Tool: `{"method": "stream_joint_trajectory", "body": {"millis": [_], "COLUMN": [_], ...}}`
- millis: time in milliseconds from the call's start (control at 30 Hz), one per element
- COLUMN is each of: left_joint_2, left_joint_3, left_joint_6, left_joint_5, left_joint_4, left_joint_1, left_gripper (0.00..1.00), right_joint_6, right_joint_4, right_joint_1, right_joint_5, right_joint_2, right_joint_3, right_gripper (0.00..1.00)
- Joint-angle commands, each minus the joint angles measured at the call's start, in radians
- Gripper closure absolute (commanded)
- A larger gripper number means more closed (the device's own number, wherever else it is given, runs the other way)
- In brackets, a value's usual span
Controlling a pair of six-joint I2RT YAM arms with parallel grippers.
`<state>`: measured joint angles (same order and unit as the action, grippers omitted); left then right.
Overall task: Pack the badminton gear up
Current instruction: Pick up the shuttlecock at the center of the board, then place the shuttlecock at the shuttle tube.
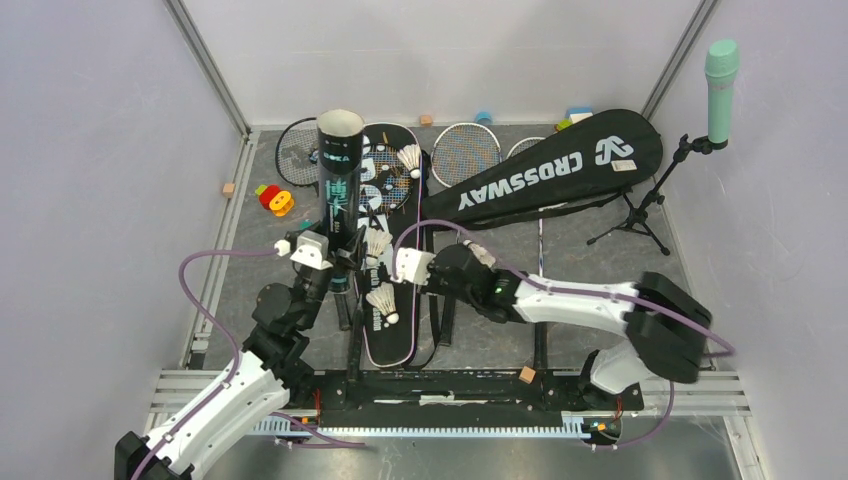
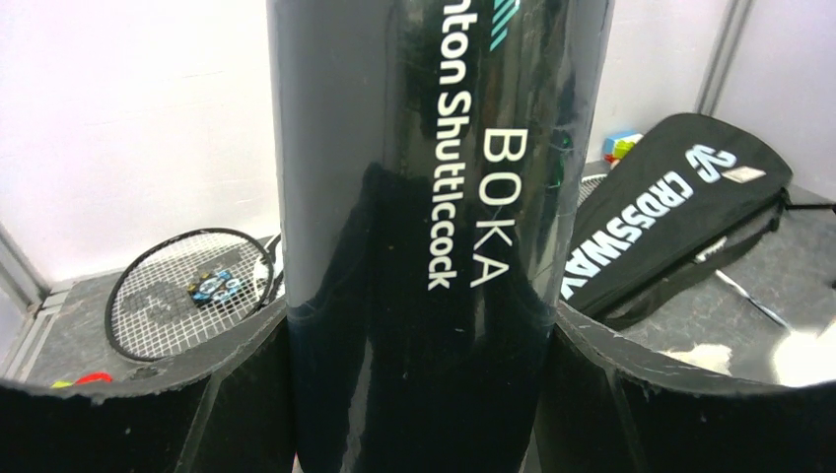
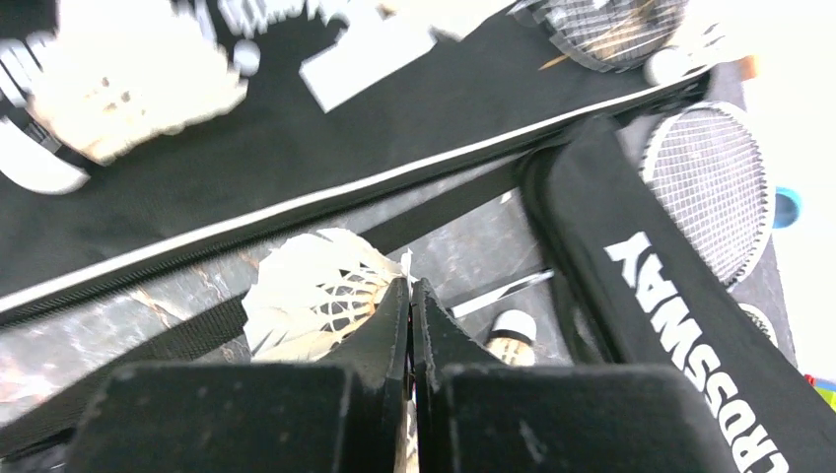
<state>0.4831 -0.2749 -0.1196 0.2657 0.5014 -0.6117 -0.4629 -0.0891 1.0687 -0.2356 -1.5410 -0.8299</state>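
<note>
Place: robot lab test cell.
Walls: plain pale panels (image 1: 100,150) on three sides, framed by aluminium posts (image 1: 207,65).
Surface: dark marbled tabletop (image 1: 600,265).
Rig: two white arms (image 1: 580,300) bolted to a metal rail (image 1: 450,424), purple cables (image 1: 230,253) looping.
Props: racket bags (image 1: 545,170) and toy blocks (image 1: 275,200) laid out.

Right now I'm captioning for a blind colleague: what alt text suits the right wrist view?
The right gripper is shut against the feather rim of a white shuttlecock, above the table; a grip is unclear. Behind lies a black racket bag, and at right the CROSSWAY bag beside a racket head.
</note>
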Motion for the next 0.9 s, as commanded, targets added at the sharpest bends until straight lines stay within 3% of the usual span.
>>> {"method": "stream_joint_trajectory", "body": {"millis": [0,167,267,500,867], "left_joint_2": [0.002,-0.01,-0.023,-0.016,-0.026], "left_joint_3": [0.012,0.038,0.047,0.031,0.025], "left_joint_6": [-0.069,-0.09,-0.117,-0.186,-0.206], "left_joint_5": [-0.155,-0.26,-0.371,-0.547,-0.6], "left_joint_4": [0.076,0.09,0.066,-0.048,-0.083], "left_joint_1": [0.003,0.003,0.003,0.003,0.003], "left_gripper": [0.67,0.68,0.68,0.66,0.68], "right_joint_6": [0.182,0.45,0.5,0.565,0.542], "right_joint_4": [0.013,0.086,0.202,0.324,0.431], "right_joint_1": [-0.023,-0.281,-0.38,-0.394,-0.394], "right_joint_5": [0.024,0.38,0.504,0.682,0.863], "right_joint_2": [0.274,0.504,0.547,0.465,0.421], "right_joint_3": [-0.057,-0.122,-0.268,-0.649,-0.761], "right_gripper": [1.0,1.0,1.0,1.0,1.0]}}
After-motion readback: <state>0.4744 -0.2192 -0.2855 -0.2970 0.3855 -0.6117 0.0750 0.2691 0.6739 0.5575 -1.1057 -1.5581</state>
